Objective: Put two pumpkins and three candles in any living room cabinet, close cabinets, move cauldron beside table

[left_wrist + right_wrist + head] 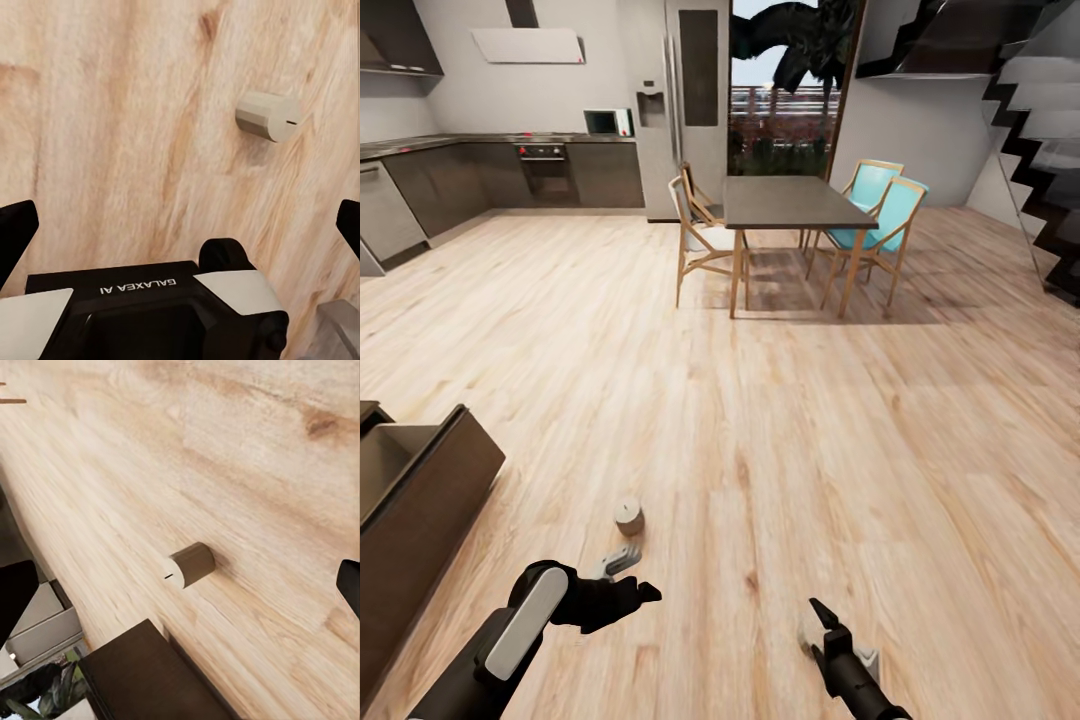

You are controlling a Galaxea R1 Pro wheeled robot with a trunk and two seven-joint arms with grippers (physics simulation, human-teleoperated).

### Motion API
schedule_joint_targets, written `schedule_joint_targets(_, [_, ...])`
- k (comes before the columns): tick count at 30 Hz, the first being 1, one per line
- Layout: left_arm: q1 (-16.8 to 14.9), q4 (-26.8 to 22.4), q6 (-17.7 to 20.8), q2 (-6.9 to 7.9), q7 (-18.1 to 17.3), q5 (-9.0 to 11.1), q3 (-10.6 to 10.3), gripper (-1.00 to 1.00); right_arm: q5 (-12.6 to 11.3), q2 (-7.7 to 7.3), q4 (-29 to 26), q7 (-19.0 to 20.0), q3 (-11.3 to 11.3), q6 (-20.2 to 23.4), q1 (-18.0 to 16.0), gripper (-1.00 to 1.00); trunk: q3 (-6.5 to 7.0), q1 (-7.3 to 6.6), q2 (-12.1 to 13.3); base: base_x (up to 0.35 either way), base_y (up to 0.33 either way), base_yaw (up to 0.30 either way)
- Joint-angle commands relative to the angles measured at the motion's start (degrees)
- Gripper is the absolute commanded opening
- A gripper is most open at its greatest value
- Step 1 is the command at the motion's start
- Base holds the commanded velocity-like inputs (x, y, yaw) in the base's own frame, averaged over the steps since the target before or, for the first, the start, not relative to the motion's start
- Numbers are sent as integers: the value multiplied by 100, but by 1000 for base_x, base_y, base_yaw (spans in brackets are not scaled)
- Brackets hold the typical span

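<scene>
One candle (628, 517), a short beige cylinder with a dark wick, stands on the wood floor just beyond my left gripper (632, 575). The left wrist view has the candle (268, 115) ahead of the open left gripper (184, 225), off to one side of its fingers. My right gripper (815, 625) hangs low over the floor, open and holding nothing. Its wrist view looks past the candle (190, 565) to the dark-brown cabinet (150, 675). The cabinet (420, 520) is at the left edge with a drawer (390, 455) pulled out. The pumpkins and the cauldron are out of view.
A dark dining table (790, 200) with wooden and teal chairs (880, 215) stands ahead. The grey kitchen cupboards (480, 175) and a fridge (680, 110) line the back wall. Stairs (1050, 150) rise at the far right. Wide wood floor lies between.
</scene>
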Motion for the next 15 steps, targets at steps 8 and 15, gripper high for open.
schedule_joint_targets(8, [-3, -5, 5, 7, 60, 59, -6, 100, -59, 5, 3, 13, 36, -27, -3, 100, -5, 1, -2, 211, 21, -3])
schedule_joint_targets(15, [-3, -6, 5, 7, 60, 59, -7, 100, -59, 12, 3, 13, 38, -33, -3, 100, -5, 1, -2, 210, 14, 0])
